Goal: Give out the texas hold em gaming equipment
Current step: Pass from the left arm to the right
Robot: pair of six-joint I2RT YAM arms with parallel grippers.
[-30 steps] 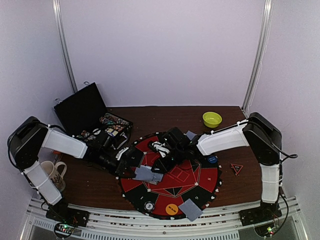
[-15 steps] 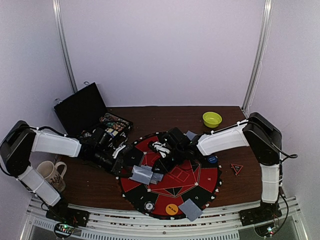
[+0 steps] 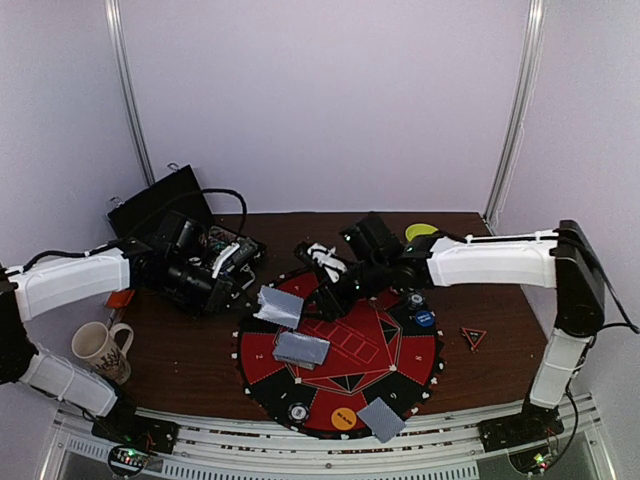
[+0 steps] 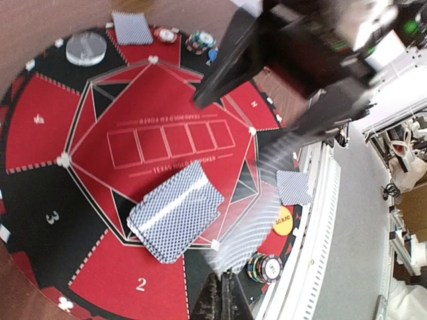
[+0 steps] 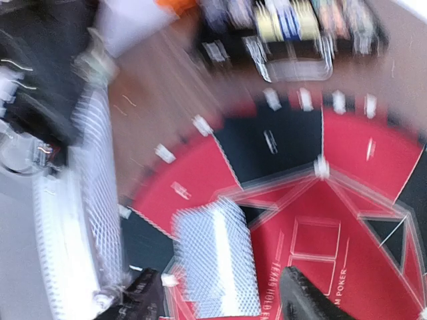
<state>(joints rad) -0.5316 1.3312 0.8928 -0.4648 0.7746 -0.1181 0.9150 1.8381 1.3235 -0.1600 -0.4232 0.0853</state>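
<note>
Two arms are reaching in over the big round mat you are working on. At the far left a mug is standing on the table, and behind it an open black case is lying with rows of chips in its tray.

Your left gripper is pressing its jaws together, pinching the held card by one edge. The card is hanging tilted above the mat's left side, and it is too blurred to tell whether you are gripping one card or several. Just in front of it, the deck is lying back-up on the red centre.

Your right gripper is hovering above the mat with its fingers spread and nothing between them.

Along the near rim a chip stack, an orange button and a dealt card are sitting. Towards the right rim another chip stack and a blue button are resting. Beyond them, a lime bowl and a red triangle are lying on the table.
</note>
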